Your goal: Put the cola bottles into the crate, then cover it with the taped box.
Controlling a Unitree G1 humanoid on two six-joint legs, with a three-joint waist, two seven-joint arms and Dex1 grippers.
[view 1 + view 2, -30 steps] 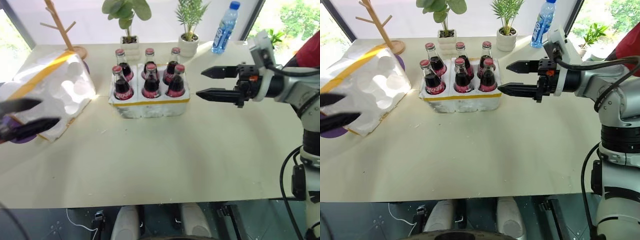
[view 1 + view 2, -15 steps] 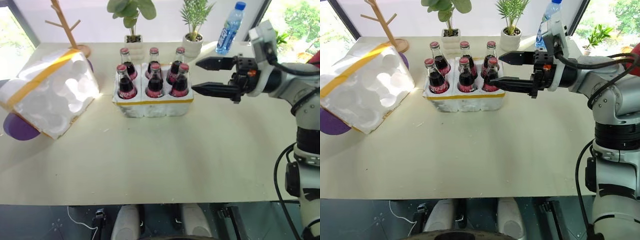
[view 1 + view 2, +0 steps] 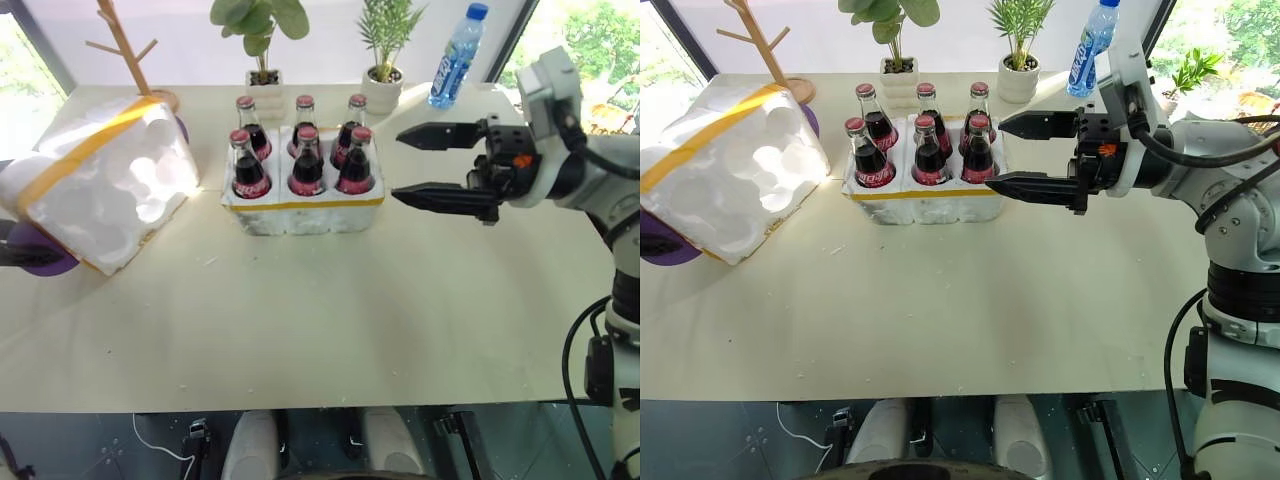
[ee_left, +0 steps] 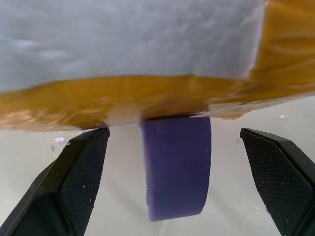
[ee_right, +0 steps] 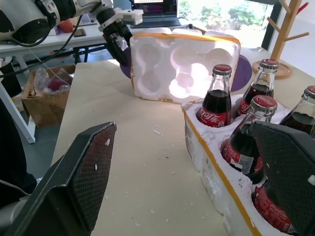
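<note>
Cola bottles [image 3: 300, 155], six of them, are standing in the holes of the crate [image 3: 304, 210] at upper centre of the head views, each wearing a red cap and a red label with white script too small to read. Just to the crate's right, the right gripper [image 3: 1012, 152] is hovering with its two black fingers spread apart and holding nothing, pointing toward the bottles. At the left edge, the left gripper [image 4: 172, 142] is reaching in with its fingers splayed wide on either side of a purple object [image 4: 175, 164] that is poking out from under the taped box [image 3: 105, 180]. That box is lying tilted at upper left, its moulded hollows facing the crate and a yellow tape band crossing it. A blue-capped water bottle [image 3: 453, 55] is standing at the upper right, its label writing unreadable.
</note>
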